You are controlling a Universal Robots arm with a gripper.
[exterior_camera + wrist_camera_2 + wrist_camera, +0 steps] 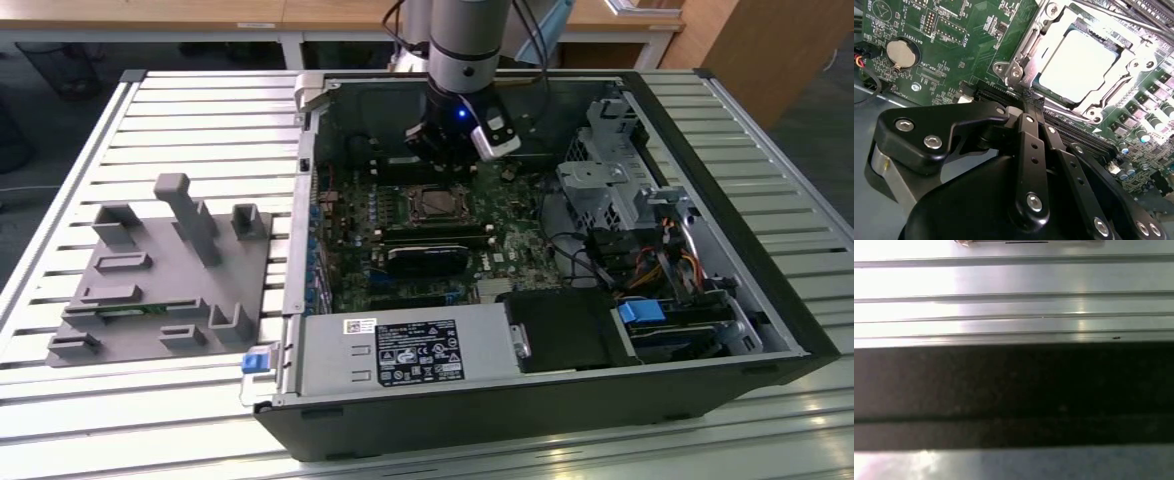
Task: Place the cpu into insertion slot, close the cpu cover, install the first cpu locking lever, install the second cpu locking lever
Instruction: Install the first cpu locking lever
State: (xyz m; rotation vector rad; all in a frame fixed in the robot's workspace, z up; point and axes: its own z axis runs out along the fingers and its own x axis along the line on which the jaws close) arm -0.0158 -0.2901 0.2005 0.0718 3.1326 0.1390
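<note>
CPU [1079, 65] already sat seated in the insertion slot [1019, 60] under its closed cover, just ahead of the gripper [1029, 102], whose jaws were clenched together on nothing, apparently poised to press a lever.

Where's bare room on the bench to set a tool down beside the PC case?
Free: the slatted table between the grey fixture block and its far edge, and the strip nearer the camera than the computer case. Crowded: inside the case, where the hand hangs beyond the cpu.
</note>
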